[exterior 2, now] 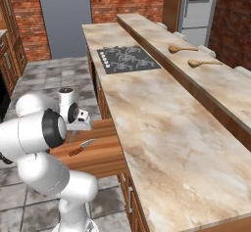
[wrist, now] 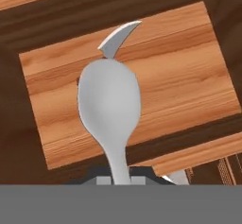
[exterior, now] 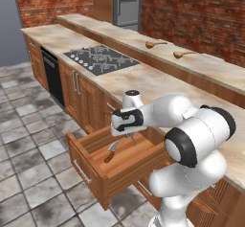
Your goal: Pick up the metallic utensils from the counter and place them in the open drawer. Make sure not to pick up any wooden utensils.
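The gripper point(exterior: 128, 134) hangs over the open drawer point(exterior: 91, 169), its jaws closed on the handle of the spoon point(wrist: 109, 106), whose bowl sticks out ahead of the fingertips above the drawer floor. The knife point(exterior: 112, 151) lies flat inside the drawer below the gripper, blade point(wrist: 118, 38) showing just past the spoon's bowl in the hand view, brown handle toward the drawer front. Two wooden spoons point(exterior: 156, 43) rest on the raised ledge behind the counter point(exterior 2: 162, 123), well away from the arm, beyond the cooktop point(exterior: 101, 59).
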